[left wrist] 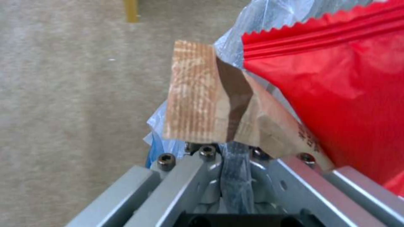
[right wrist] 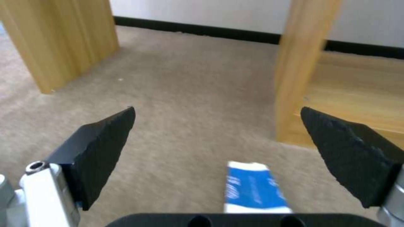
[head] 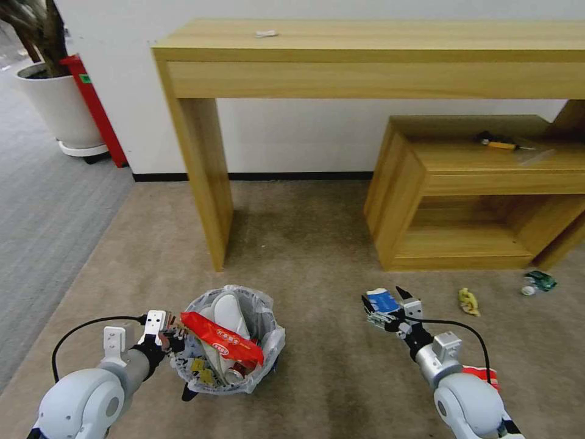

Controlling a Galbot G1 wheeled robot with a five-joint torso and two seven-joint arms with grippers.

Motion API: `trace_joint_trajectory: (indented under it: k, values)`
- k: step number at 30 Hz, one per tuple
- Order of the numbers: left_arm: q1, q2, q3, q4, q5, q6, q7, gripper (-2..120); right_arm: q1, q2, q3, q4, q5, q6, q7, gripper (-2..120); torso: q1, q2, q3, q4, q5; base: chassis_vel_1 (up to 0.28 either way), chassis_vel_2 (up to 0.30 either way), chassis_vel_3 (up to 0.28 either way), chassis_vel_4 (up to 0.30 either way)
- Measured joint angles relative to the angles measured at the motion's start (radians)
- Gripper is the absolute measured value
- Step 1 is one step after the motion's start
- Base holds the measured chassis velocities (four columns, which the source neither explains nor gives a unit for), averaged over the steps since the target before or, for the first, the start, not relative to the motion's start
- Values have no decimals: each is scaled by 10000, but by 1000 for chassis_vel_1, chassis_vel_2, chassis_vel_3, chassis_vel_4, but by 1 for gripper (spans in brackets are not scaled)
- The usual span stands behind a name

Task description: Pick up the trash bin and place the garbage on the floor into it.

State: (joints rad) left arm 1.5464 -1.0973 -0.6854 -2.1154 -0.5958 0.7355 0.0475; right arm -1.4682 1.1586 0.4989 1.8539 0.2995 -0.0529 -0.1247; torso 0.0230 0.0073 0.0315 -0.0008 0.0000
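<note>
The trash bin (head: 268, 341), black with a crinkled clear liner, is at the lower left of the head view. My left gripper (head: 166, 334) is shut on its rim, and the left wrist view shows the liner (left wrist: 235, 176) pinched between the fingers. Inside lie a red wrapper (head: 222, 338) (left wrist: 336, 82), white slippers (head: 226, 310) and a crushed can (head: 241, 369). My right gripper (head: 387, 306) (right wrist: 218, 110) hangs open around a blue-white carton (head: 382, 300) (right wrist: 253, 187) on the carpet. A yellow wrapper (head: 468, 301) and a green bottle (head: 540, 280) lie farther right. A red-white piece (head: 482, 373) peeks from behind my right arm.
A tall wooden table (head: 201, 183) stands behind the bin, its leg close to it. A low wooden shelf (head: 402, 201) is at the right, with a yellow-black item (head: 503, 145) on top. A white planter (head: 58, 107) and a red object (head: 94, 107) are far left.
</note>
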Motion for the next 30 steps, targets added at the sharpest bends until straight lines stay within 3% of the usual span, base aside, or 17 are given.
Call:
trace_joint_trajectory:
  k: [13, 19, 22, 26, 30]
  values:
    - [47, -133, 16, -58, 105, 0, 39, 0, -801, -422, 691, -286, -174, 579, -470, 100, 0, 0, 1, -2, 1, -224, -213, 224, 215]
    - [106, -105, -16, -76, 151, 0, 105, 0, -1248, -1016, 1189, -568, -345, 1059, -1461, 100, 0, 0, 1, 0, 8, -123, -159, 144, 133]
    - [96, -94, -82, -55, 165, 0, 164, 0, -1857, -2056, 1481, -1239, -880, 1466, -2668, 100, 1, -1, 1, 1, -4, -3, -14, 25, 22]
    - [46, -149, -83, -8, 171, 0, 188, 0, -2179, -2554, 1390, -1952, -1456, 1783, -3074, 100, 1, -1, 0, 3, -7, 0, 0, 0, 0]
    - [-8, -173, -48, 16, 176, 0, 202, 0, -1868, -2550, 974, -3011, -2331, 1945, -3214, 100, 1, -1, 1, -4, 1, 0, 0, 0, 0]
